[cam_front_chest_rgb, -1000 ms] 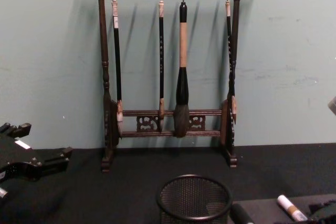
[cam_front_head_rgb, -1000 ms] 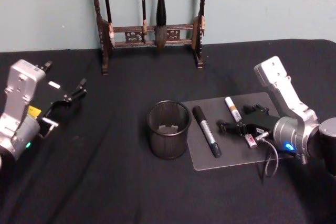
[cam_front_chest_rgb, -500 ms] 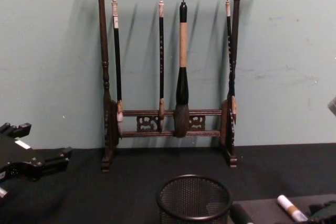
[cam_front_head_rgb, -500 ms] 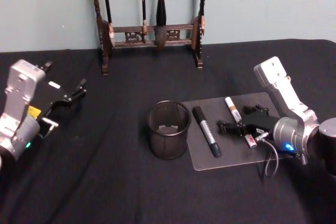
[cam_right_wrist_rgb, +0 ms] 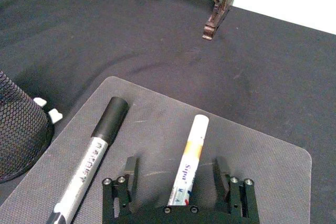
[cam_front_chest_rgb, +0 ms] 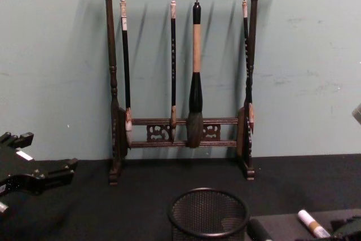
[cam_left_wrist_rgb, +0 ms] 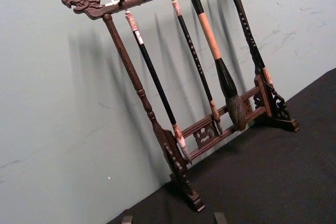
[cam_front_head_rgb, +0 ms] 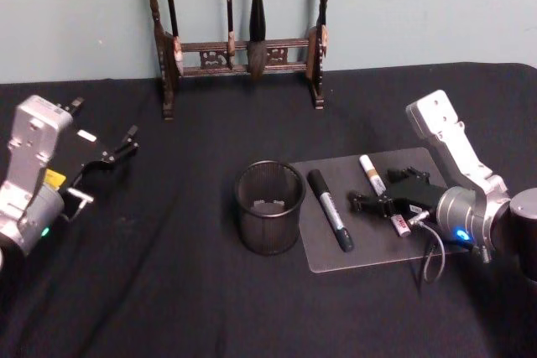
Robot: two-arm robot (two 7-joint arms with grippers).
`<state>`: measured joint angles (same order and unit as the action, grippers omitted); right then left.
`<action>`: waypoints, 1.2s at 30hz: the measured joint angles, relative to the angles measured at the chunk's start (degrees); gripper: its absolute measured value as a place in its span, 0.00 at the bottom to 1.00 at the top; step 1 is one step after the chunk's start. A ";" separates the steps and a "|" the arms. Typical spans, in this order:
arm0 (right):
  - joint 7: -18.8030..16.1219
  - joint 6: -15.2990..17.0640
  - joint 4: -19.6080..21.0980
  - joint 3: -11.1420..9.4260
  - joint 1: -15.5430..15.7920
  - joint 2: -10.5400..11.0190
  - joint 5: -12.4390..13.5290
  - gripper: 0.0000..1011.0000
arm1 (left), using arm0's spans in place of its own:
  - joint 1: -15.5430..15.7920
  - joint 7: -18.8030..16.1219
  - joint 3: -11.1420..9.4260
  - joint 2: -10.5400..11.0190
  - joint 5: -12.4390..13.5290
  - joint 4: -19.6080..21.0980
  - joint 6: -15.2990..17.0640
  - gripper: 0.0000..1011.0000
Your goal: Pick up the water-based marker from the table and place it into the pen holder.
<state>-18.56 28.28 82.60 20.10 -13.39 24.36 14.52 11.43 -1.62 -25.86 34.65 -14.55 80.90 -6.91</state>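
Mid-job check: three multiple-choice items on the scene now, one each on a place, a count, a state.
1. The pen holder stands: A) left of the grey mat; B) on the mat; C) right of the mat.
2. Markers on the mat: A) one; B) two; C) four.
3. The right gripper is: A) open, a finger each side of the white marker; B) shut on it; C) shut, empty.
Answers: 1 A, it sits off the mat's left edge. 2 B, the white marker plus the black-capped marker. 3 A, fingers apart around it. The left gripper idles far left.
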 joint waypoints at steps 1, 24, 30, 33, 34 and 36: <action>0.00 0.00 0.00 0.00 0.00 0.00 0.01 0.94 | 0.00 0.00 0.00 0.00 0.00 0.00 0.00 0.99; 0.06 -0.04 -0.02 0.00 0.00 0.00 0.08 0.24 | 0.00 0.00 0.00 0.00 0.00 0.00 0.00 0.99; 0.06 -0.03 -0.02 0.00 0.00 0.00 0.08 0.17 | 0.01 0.00 0.00 0.00 0.00 0.00 0.00 0.99; 0.06 -0.04 -0.02 0.00 0.00 0.00 0.08 0.17 | 0.00 0.00 0.00 0.00 0.00 0.00 0.00 0.99; 0.06 -0.03 -0.02 0.00 0.00 0.00 0.08 0.17 | 0.00 0.00 0.00 0.00 0.00 0.00 0.00 0.99; 0.06 -0.03 -0.02 0.00 0.00 0.00 0.08 0.17 | 0.00 0.00 0.00 0.00 0.00 0.00 0.00 0.99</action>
<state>-18.50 28.25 82.58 20.10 -13.39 24.36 14.60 11.43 -1.62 -25.86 34.65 -14.55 80.90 -6.91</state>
